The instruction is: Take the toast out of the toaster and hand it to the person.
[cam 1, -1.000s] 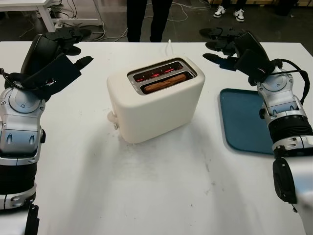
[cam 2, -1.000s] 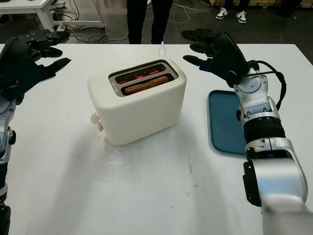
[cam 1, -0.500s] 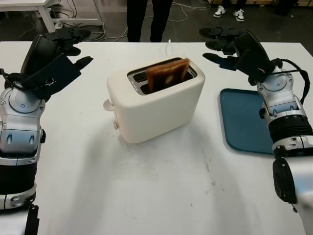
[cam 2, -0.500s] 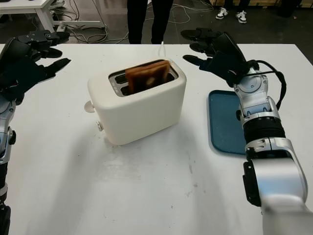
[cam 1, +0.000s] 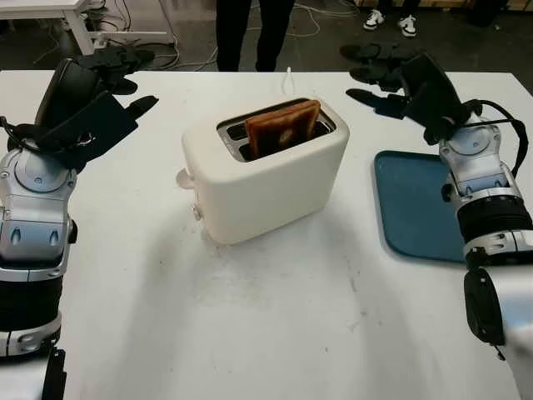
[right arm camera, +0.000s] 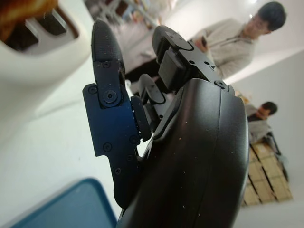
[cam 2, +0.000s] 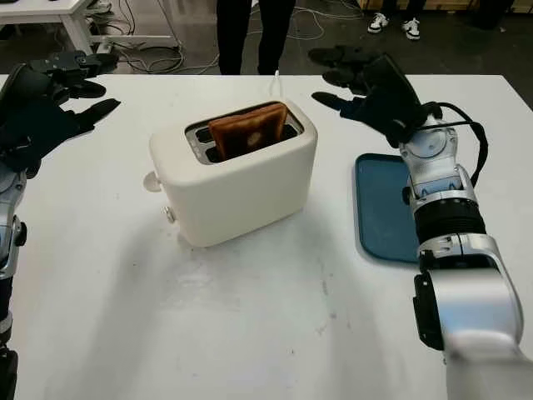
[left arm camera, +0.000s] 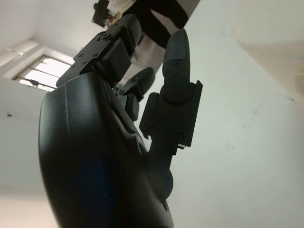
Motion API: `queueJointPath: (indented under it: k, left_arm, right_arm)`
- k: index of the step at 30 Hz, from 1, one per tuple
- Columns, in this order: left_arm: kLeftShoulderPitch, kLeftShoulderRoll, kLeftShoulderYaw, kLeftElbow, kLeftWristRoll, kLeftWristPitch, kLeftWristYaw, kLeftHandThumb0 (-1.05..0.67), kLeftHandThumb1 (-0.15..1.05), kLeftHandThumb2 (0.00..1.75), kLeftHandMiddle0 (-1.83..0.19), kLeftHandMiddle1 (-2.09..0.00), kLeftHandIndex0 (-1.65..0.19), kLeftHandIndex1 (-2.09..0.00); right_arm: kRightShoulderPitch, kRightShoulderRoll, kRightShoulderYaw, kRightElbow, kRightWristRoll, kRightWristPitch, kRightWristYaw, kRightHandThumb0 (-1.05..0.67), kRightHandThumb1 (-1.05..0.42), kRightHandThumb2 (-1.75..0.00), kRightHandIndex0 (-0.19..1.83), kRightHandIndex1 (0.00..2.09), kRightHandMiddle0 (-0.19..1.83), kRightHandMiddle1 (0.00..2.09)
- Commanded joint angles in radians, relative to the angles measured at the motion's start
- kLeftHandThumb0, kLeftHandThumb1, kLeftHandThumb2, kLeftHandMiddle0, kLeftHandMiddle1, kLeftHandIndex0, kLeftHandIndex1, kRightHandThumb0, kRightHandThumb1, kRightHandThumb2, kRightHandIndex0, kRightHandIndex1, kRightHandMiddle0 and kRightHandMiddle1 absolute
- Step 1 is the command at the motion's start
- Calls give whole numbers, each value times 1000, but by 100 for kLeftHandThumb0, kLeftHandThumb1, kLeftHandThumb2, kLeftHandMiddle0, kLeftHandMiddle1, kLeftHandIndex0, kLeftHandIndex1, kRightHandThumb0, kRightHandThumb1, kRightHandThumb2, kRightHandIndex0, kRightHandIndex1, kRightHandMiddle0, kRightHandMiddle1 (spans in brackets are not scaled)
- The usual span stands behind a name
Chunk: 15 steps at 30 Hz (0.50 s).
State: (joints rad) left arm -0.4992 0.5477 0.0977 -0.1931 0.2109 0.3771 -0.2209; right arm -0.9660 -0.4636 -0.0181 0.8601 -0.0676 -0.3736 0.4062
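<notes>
We see the white table point(cam 1: 250, 333) w/ the cream toaster point(cam 1: 266, 179) at centre. Blue tray point(cam 1: 412, 208) lies at 3 o'clock of it; a person point(cam 1: 246, 29) stands at 12, past the far edge. Left hand point(cam 1: 100, 92) hovers at 9 o'clock, right hand point(cam 1: 400, 79) at 2 — both open, nothing held. Toast point(cam 1: 283, 127) stands up out of the near slot. We'd judge it light, stiff, brittle, prob. hot: pinch the raised top edge gently, lift straight up.

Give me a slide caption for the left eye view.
Toast popped up in the white toaster, both robot hands open above the table.
</notes>
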Motion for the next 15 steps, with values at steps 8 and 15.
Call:
queueJointPath:
  k: [8, 15]
  left_arm:
    - [7, 7, 0, 4, 14, -14, 4, -42, 92, 21, -34, -78, -62, -3]
    - [12, -1, 7, -4, 10, -6, 10, -42, 92, 20, -35, -77, -63, -3]
  right_arm:
    - [-150, 14, 33, -105, 57, -22, 189, -76, -78, 0, 79, 12, 79, 9]
    - [-165, 27, 143, -189, -53, -83, 207, -71, -70, 0, 82, 37, 87, 11]
